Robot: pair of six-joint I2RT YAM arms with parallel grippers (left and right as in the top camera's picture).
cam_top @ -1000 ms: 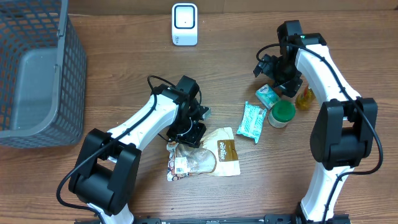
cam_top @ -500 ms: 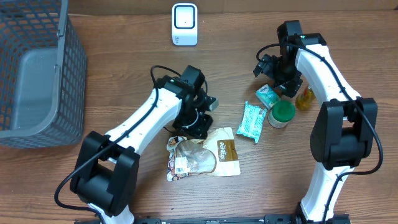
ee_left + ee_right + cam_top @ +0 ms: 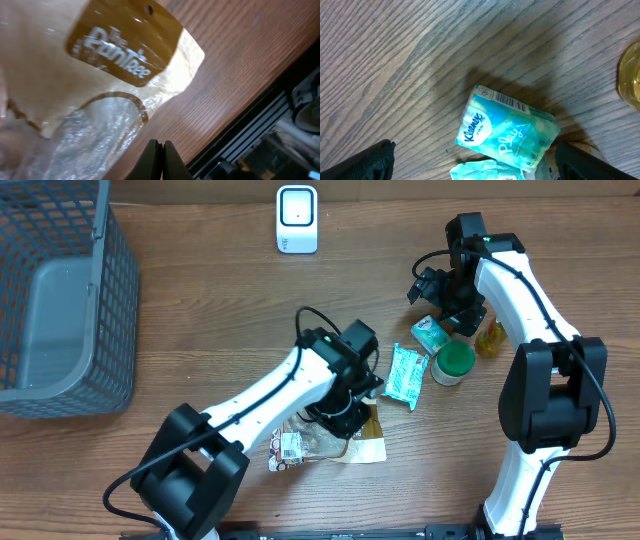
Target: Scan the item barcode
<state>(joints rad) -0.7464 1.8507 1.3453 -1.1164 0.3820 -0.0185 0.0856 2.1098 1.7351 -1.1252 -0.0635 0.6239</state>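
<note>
The left claw [image 3: 158, 149], pinched together and empty, is hovering over the bag's [image 3: 107, 60] brown end; the right claw [image 3: 455, 310], spread apart, is hanging well away from the bag.

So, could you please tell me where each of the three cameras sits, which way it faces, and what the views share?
Overhead: fixed above, facing straight down on the wooden table, grey basket and white scanner; left arm and right arm show.
Left wrist: on the left arm, facing down past the shut left gripper at the Pantree bag.
Right wrist: on the right arm, facing down past the open right gripper at the Kleenex pack.
Shared: overhead shows the Pantree bag and Kleenex pack too.
</note>
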